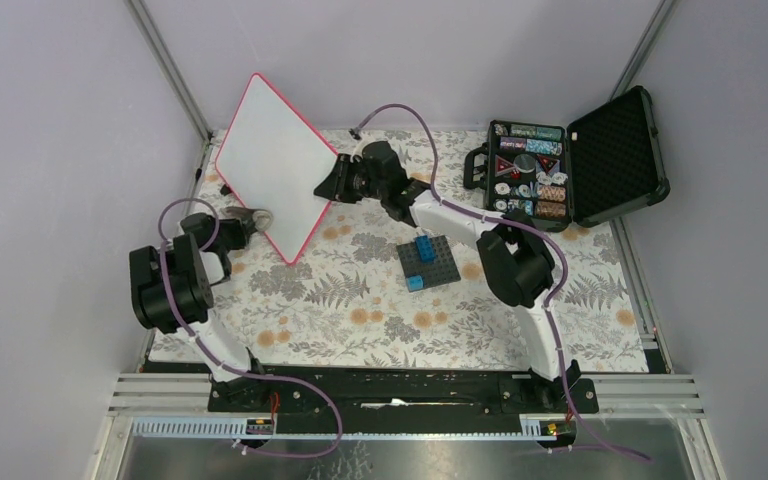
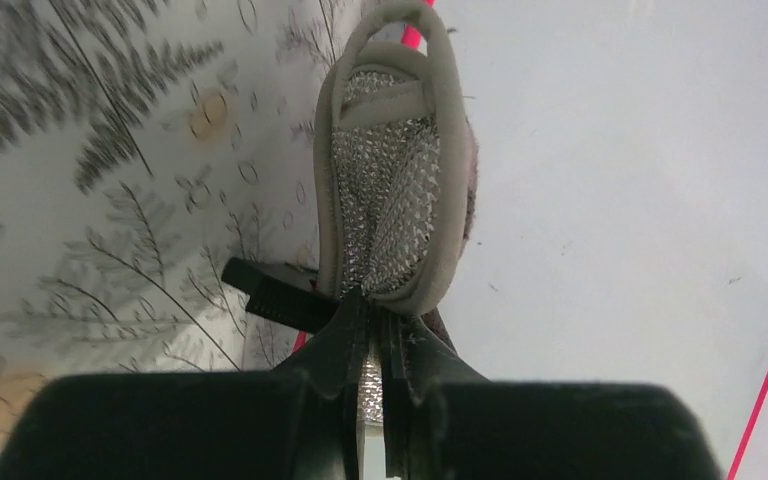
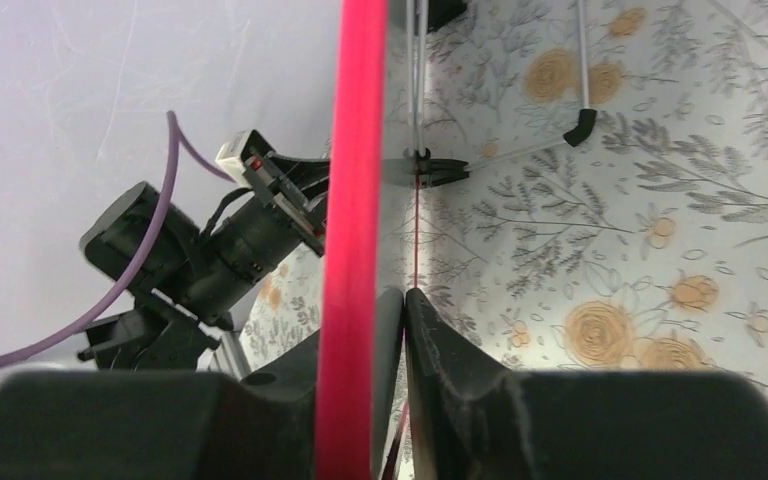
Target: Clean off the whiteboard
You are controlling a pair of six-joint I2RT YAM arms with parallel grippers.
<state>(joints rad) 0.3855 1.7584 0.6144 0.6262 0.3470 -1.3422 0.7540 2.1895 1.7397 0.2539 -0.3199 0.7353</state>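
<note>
Our right jaws clamp the whiteboard (image 1: pixel 275 160) steady so our left jaws, pinching a mesh pad (image 2: pixel 390 190), can wipe it.

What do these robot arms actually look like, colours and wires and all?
The left arm and right arm match: white tube-shaped links between chunky black joints, with a thin purple cable looping along each. The left end effector and right end effector are black, each with two tapering fingers.
</note>
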